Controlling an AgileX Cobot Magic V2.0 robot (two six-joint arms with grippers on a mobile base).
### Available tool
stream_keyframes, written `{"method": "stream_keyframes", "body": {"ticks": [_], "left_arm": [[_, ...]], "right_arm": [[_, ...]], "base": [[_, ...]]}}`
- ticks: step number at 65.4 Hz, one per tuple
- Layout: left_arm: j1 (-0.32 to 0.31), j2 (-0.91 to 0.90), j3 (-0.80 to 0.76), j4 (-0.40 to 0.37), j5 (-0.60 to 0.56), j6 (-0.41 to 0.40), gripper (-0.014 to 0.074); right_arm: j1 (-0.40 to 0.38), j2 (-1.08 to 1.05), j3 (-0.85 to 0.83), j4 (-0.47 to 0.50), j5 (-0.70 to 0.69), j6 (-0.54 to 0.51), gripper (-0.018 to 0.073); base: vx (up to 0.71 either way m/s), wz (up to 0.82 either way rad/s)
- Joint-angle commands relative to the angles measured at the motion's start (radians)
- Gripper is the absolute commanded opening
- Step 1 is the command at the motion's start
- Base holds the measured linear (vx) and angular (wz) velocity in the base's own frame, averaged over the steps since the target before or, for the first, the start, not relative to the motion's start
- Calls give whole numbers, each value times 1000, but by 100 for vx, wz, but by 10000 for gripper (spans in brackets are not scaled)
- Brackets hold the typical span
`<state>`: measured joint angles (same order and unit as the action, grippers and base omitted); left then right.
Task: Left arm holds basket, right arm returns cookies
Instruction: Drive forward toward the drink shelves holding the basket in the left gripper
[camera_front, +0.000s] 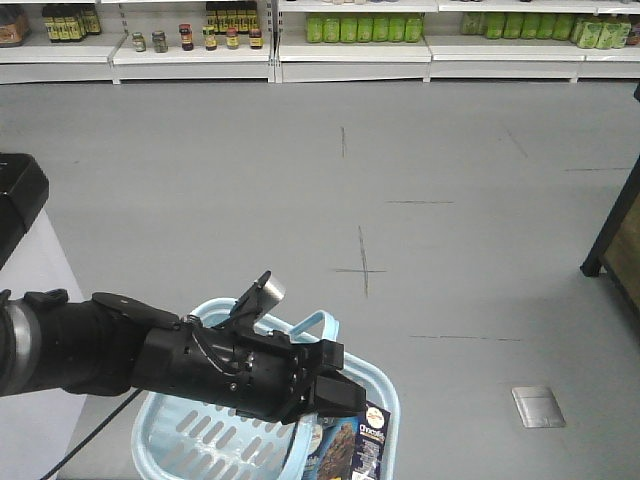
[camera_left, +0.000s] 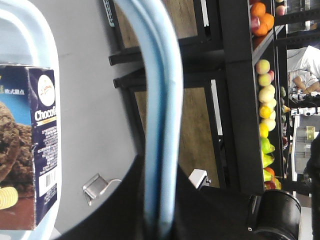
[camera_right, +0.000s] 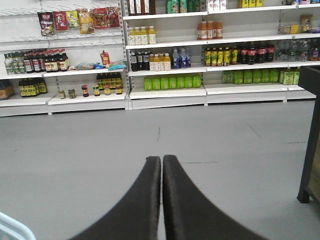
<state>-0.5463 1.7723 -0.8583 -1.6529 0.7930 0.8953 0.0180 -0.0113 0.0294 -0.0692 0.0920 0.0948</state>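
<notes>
One pale-blue slotted plastic basket (camera_front: 168, 448) holds one dark-blue Chocofello cookie carton (camera_front: 350, 450). Black left gripper (camera_front: 342, 394) clamps its loop handle (camera_front: 312, 322); black right gripper (camera_right: 161, 159) has its fingers pressed together (empty).

Cookies carton (camera_left: 35, 150): white lettering "Chocof", cut off at the carton's edge, under the round white logo (camera_left: 46, 90). Barcode (camera_left: 48, 181) on the side panel, digits unreadable. Shelf bottles (camera_right: 170, 82): labels illegible.

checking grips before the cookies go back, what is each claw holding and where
The left claw grips the basket by its loop handle. The right claw is shut on nothing; the cookies sit in the basket.
</notes>
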Motion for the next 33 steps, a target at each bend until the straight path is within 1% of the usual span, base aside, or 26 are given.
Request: {"method": "stream_keyframes", "body": {"ticks": [1, 33], "left_arm": [[-5, -46, -24, -54, 58, 9, -6], [-5, -46, -24, -54, 58, 9, -6]], "right_arm": [[-2, -10, -1, -10, -77, -2, -9], [-2, -10, -1, -10, -77, -2, -9]], "base": [[36, 2], [35, 4]]}}
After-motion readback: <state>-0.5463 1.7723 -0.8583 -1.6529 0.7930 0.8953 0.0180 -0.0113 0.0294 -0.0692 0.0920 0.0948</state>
